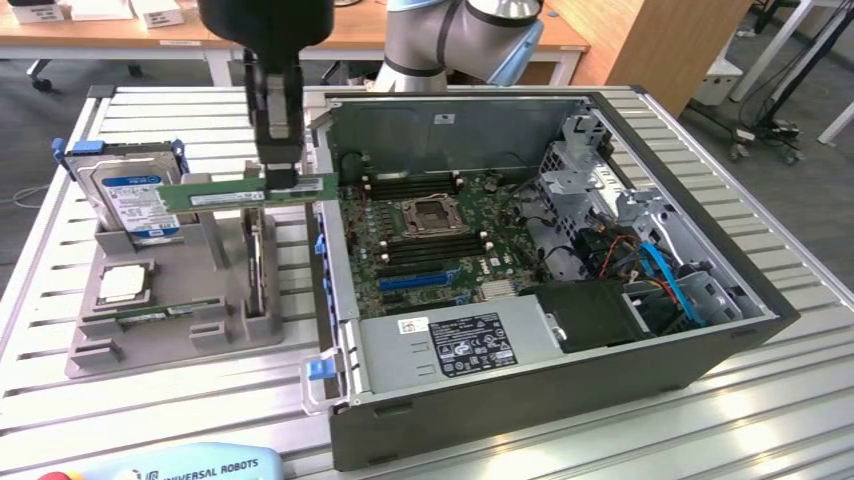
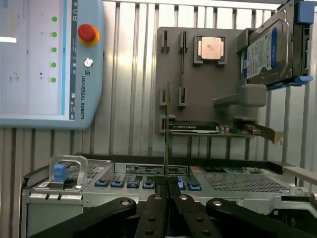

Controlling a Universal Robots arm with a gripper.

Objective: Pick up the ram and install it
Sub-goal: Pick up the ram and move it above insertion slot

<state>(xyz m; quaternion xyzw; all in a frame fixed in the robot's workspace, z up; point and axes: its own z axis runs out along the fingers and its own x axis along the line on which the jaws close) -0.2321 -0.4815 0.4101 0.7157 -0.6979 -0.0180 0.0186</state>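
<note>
The gripper (image 1: 282,176) clamps the ram (image 1: 220,195) off-centre; it may tilt, and the computer case (image 1: 534,400), at three o'clock in the exterior view, could snag it.

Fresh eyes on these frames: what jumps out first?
The pincer is shut on the green ram, holding it in the air above the grey holder tray. Toward the exterior view's right sits the open computer case, motherboard exposed. A blue-labelled hard drive stands on edge in the tray.
</note>
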